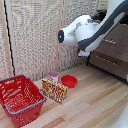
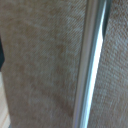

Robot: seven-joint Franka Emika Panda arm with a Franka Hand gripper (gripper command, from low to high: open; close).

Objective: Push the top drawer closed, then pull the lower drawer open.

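Note:
The brown cabinet stands at the exterior view's right. Its top drawer (image 1: pixel 116 39) and lower drawer (image 1: pixel 111 62) each carry a slim silver bar handle. My white arm (image 1: pixel 82 31) reaches in front of the cabinet's near end, and the gripper (image 1: pixel 84 51) sits high against the drawer fronts with its fingers hidden. The wrist view is filled by a brown wooden front (image 2: pixel 45 65) very close up, with a silver bar handle (image 2: pixel 92 65) running across it. No fingers show there. Which drawer that front belongs to I cannot tell.
On the wooden floor sit a red shopping basket (image 1: pixel 20 97), a colourful box (image 1: pixel 54 90), a pink cup (image 1: pixel 53 76) and a red bowl (image 1: pixel 69 81). A woven screen (image 1: pixel 35 35) lines the back.

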